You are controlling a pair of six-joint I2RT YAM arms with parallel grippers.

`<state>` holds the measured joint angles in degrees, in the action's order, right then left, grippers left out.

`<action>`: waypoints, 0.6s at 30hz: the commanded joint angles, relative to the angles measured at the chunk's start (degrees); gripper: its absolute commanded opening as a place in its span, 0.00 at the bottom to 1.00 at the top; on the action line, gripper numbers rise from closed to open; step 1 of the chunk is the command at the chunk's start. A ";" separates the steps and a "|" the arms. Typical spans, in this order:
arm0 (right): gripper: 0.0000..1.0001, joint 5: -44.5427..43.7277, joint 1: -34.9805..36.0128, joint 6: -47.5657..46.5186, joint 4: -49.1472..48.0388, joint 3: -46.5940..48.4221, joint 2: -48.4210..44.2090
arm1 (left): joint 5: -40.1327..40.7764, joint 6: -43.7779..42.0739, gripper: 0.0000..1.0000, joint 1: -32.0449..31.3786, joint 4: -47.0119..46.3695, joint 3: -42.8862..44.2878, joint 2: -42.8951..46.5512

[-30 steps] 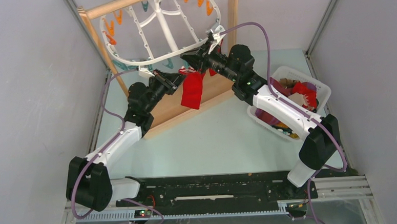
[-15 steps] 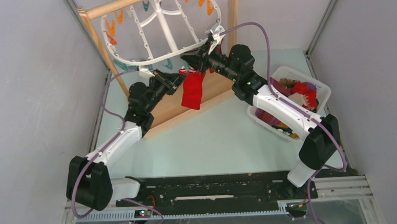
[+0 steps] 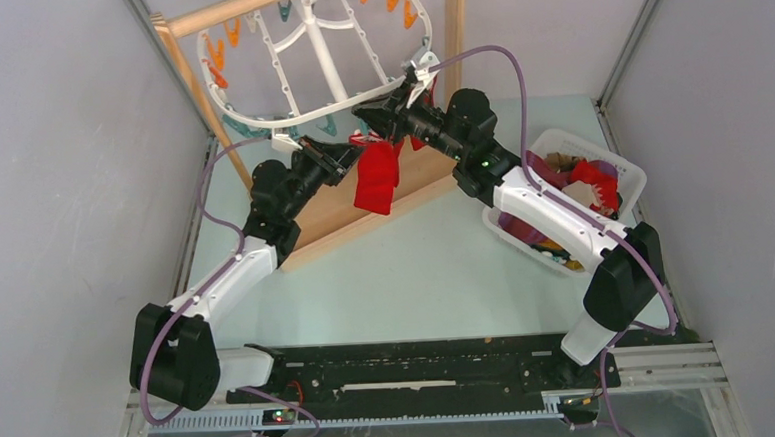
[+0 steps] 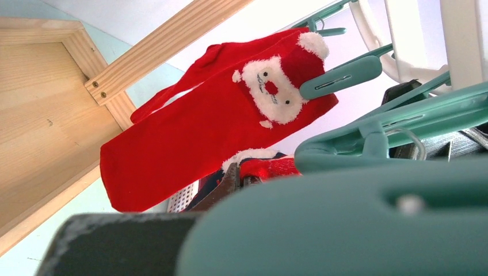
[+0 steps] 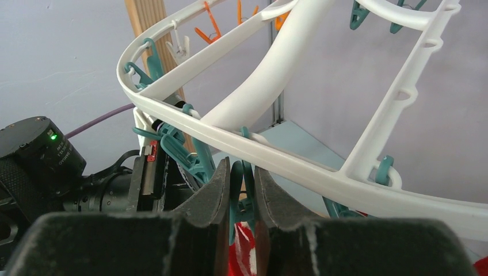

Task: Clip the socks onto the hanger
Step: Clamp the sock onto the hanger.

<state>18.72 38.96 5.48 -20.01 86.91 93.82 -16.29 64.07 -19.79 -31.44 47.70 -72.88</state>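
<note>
Right gripper: fingers pressed in on a teal clothespin, pinching it from both sides just under the white rim
Clothespin axis: it hangs roughly straight down from the rim, its upper end between the fingers and its mouth pointing down, hidden behind them
Sock being clipped: by the look of it, a red sock with a white fluffy cuff, directly below that clothespin and showing as a red patch at the bottom of the right wrist view; whether the cuff is inside the mouth cannot be told
Left gripper: jaws closed all the way, reaching in from the left close beside the work; a foreground clothespin fills its camera and hides the fingertips, so what it pinches, if anything, cannot be told
Deciding relation: mouth above, cuff below, on one vertical line; the right arm has the clothespin and the left arm is nearer the fabric, so raising the cuff would likely fall to the left
Santa sock: already hung, slanting, gripped near its top edge by a teal clip
Hanger: tilted white oval, orange pegs along its far rim
Wooden stand: beneath and behind the hung sock
Basket: well apart to the right, more socks inside
</note>
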 commanded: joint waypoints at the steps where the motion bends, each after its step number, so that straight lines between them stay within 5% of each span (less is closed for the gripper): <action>1: 0.14 2.54 0.24 -2.32 -0.03 -1.11 -1.62 | -0.23 1.07 0.00 0.46 -0.97 3.86 0.70; 18: 0.14 2.72 0.48 -5.37 -0.71 -2.01 -1.63 | -1.00 2.45 0.00 0.50 -1.29 4.72 1.46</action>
<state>18.76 38.98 1.93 -21.96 85.73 93.76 -16.38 65.63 -19.79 -31.40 48.01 -72.86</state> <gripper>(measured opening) 0.217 0.011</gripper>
